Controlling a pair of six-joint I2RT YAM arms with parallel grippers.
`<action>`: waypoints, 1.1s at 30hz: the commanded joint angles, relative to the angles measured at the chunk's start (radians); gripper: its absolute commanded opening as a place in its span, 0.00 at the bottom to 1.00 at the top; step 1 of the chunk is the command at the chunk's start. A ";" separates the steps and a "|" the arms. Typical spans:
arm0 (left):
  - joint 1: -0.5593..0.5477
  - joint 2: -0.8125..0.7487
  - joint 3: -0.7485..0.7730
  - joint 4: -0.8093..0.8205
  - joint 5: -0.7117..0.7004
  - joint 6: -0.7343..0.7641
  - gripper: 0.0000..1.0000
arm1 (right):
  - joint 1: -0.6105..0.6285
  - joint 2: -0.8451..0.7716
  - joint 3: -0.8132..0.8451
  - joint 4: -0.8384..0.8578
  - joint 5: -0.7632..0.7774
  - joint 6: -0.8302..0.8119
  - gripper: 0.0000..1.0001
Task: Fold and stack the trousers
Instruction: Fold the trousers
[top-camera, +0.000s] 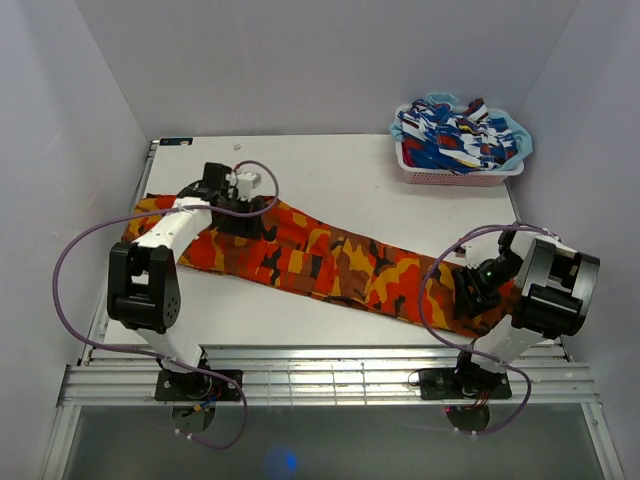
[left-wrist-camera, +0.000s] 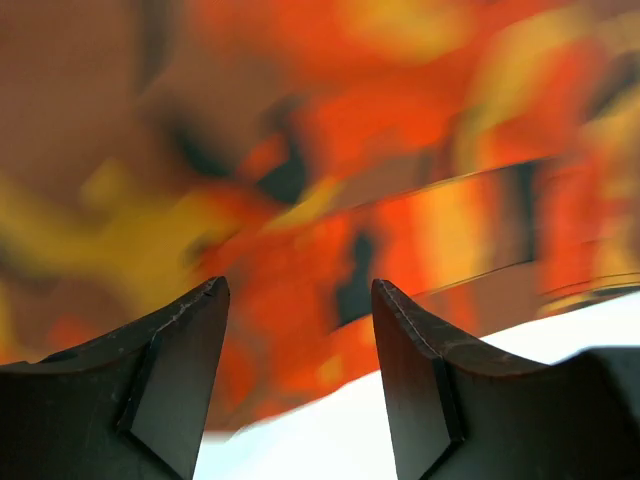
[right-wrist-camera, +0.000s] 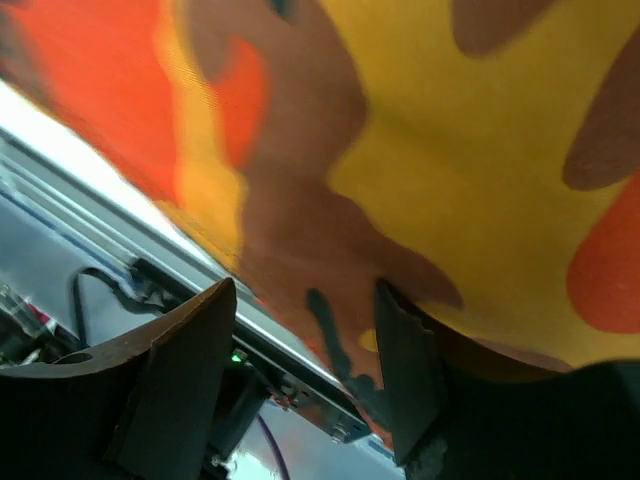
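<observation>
The trousers (top-camera: 320, 255) lay flat in a long slanting band across the surface (top-camera: 330, 170), one end near its left edge and the other at the front right, beside the rail. The left gripper (top-camera: 240, 220) hung low over the left end with its jaws wide and nothing between them. The right gripper (top-camera: 472, 292) sat at the right end, its jaws also apart, one finger seemingly touching cloth. The step looked like taking both ends for a first fold, so each pinch should catch the very hem, all layers, before lifting evenly. Bare surface behind the band gave room to fold. The basket (top-camera: 450, 178) of clothes in the far right corner and the near walls limited wide swings.
</observation>
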 joint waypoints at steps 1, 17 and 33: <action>0.128 -0.036 -0.080 -0.153 -0.102 0.078 0.70 | -0.017 0.068 -0.054 0.190 0.191 -0.035 0.63; 0.145 -0.089 -0.259 -0.308 0.130 0.298 0.61 | -0.089 0.461 0.591 0.246 0.420 -0.087 0.63; 0.433 0.003 0.076 -0.276 -0.005 0.180 0.68 | 0.457 0.244 0.544 0.100 -0.014 0.126 0.70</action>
